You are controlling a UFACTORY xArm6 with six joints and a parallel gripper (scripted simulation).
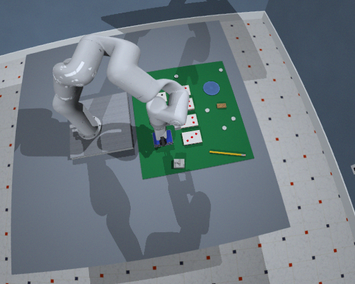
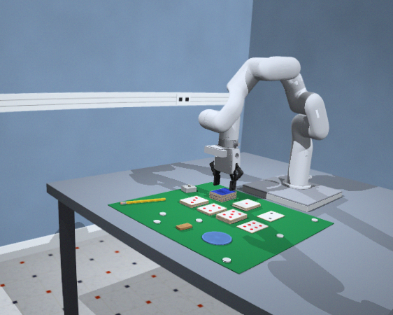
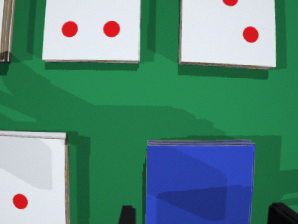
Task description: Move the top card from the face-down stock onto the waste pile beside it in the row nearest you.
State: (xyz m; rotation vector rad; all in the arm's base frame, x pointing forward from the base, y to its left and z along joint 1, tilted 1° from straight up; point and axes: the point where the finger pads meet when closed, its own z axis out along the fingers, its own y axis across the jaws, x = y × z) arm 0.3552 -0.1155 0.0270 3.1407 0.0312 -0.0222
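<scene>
The stock (image 2: 223, 193) is a stack of tiles with a blue back on the green mat, also in the overhead view (image 1: 162, 139) and the wrist view (image 3: 200, 182). My gripper (image 2: 224, 185) is open and empty. It points straight down just above the stock, with one finger on each side of it (image 3: 205, 217). The waste pile (image 2: 246, 204) is a face-up card with one red dot beside the stock, in the row nearest the arm's base. It shows at the lower left of the wrist view (image 3: 30, 180). In the overhead view my wrist hides it.
Several face-up red-dot cards (image 2: 231, 215) lie in the far row, and a black-dot card (image 2: 270, 215) lies past the waste pile. A small white box (image 2: 189, 188), a yellow pencil (image 2: 143, 201), a brown block (image 2: 184, 226), a blue disc (image 2: 216, 238) and white chips sit on the mat.
</scene>
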